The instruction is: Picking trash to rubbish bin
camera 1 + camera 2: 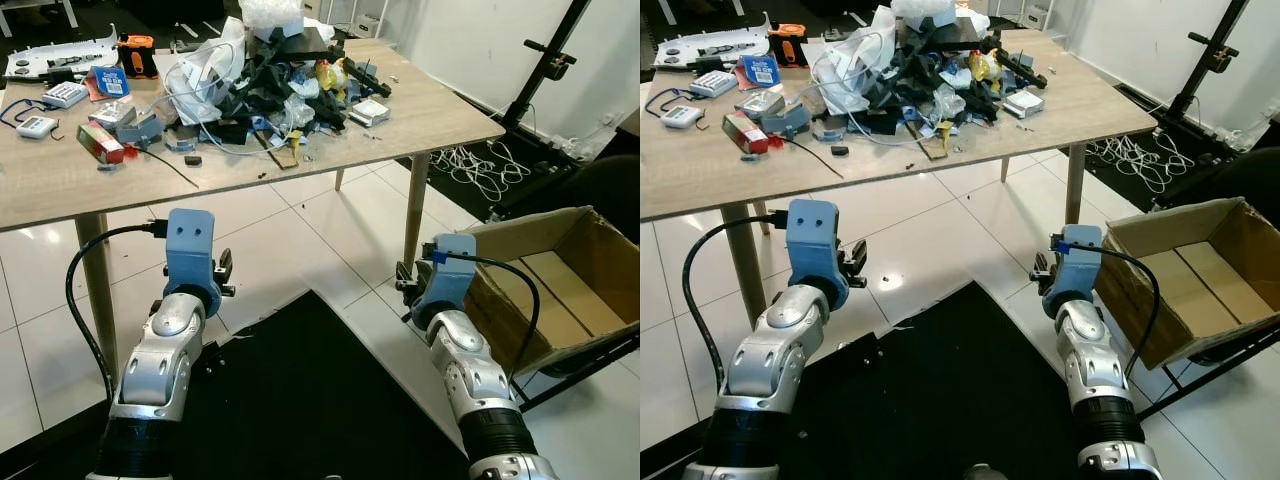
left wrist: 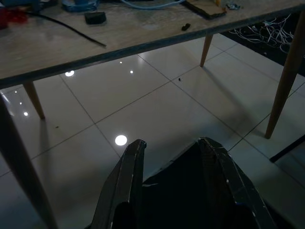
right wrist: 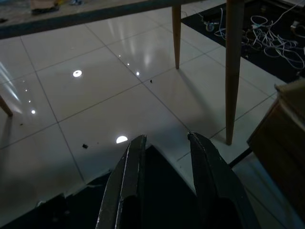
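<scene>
A pile of trash [image 1: 270, 85] made of black scraps, clear plastic bags, wrappers and wires lies on the middle of the wooden table [image 1: 420, 115]. An open, empty cardboard box [image 1: 560, 280] stands on a black-legged support at the right. My left gripper [image 2: 172, 143] is open and holds nothing, just above tabletop height in front of the table. My right gripper [image 3: 167, 138] is open too and holds nothing, near the table leg [image 3: 233, 71] and just left of the box. Both grippers are just above tabletop height.
A black mat [image 1: 300, 400] covers the floor under my arms. White cables [image 1: 490, 165] and a black stand [image 1: 545, 60] lie beyond the table at the right. A red box [image 1: 100, 143] and small devices [image 1: 38, 125] sit on the table's left part.
</scene>
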Controlling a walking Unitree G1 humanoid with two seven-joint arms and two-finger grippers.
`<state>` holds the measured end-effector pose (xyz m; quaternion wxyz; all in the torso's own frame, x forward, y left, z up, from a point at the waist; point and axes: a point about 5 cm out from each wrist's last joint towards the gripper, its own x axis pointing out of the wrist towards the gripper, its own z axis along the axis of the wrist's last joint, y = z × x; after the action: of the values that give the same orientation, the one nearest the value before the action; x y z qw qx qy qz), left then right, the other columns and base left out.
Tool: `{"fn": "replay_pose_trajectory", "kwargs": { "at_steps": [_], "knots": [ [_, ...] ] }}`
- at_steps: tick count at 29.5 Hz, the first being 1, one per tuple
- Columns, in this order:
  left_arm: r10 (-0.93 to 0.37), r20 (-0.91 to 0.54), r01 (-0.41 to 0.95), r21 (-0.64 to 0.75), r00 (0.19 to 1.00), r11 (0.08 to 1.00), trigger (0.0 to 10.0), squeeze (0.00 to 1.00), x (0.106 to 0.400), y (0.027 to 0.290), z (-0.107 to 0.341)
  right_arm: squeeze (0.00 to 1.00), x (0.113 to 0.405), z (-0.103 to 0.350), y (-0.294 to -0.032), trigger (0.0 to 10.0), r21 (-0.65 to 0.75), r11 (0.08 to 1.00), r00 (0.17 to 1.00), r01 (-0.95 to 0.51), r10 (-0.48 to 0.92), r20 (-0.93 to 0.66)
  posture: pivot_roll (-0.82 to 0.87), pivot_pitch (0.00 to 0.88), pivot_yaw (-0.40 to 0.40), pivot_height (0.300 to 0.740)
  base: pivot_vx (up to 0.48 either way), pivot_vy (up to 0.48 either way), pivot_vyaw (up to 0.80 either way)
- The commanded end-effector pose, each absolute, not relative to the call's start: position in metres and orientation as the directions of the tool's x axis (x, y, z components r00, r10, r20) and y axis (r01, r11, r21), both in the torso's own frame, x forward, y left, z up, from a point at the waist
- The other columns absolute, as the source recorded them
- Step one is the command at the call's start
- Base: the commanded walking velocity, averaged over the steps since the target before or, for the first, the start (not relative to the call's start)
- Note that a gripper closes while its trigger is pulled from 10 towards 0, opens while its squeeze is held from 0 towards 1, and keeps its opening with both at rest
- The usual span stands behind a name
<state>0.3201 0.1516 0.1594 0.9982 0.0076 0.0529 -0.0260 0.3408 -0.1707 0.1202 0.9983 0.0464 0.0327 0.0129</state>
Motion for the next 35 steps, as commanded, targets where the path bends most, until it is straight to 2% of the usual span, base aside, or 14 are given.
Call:
{"fn": "replay_pose_trajectory", "kwargs": {
  "at_steps": [1,14,19,35],
  "knots": [
    [-0.072,-0.106,0.072,0.002,0.992,0.997,10.0,0.0,0.319,0.147,0.158,0.0,0.341,0.119,-0.174,10.0,0.106,0.994,0.998,-0.004,0.01,-0.064,0.11,0.118,-0.067,0.74,0.431,0.0,0.0],
    [-0.085,-0.086,0.086,0.006,0.993,0.996,10.0,0.0,0.321,0.146,0.163,0.0,0.344,0.15,-0.168,10.0,0.014,0.997,0.993,-0.072,0.07,0.094,0.11,0.113,-0.063,0.74,0.433,0.0,0.0],
    [-0.084,-0.085,0.085,0.008,0.993,0.996,10.0,0.0,0.322,0.147,0.164,0.0,0.346,0.17,-0.156,10.0,-0.06,0.988,0.972,-0.146,0.154,0.177,0.11,0.113,-0.062,0.74,0.419,0.0,0.0],
    [-0.079,-0.08,0.08,0.011,0.994,0.997,10.0,0.0,0.323,0.148,0.166,0.0,0.347,0.166,-0.15,10.0,-0.076,0.98,0.972,-0.186,0.194,0.132,0.11,0.11,-0.055,0.74,0.405,0.0,0.0]
  ]
}}
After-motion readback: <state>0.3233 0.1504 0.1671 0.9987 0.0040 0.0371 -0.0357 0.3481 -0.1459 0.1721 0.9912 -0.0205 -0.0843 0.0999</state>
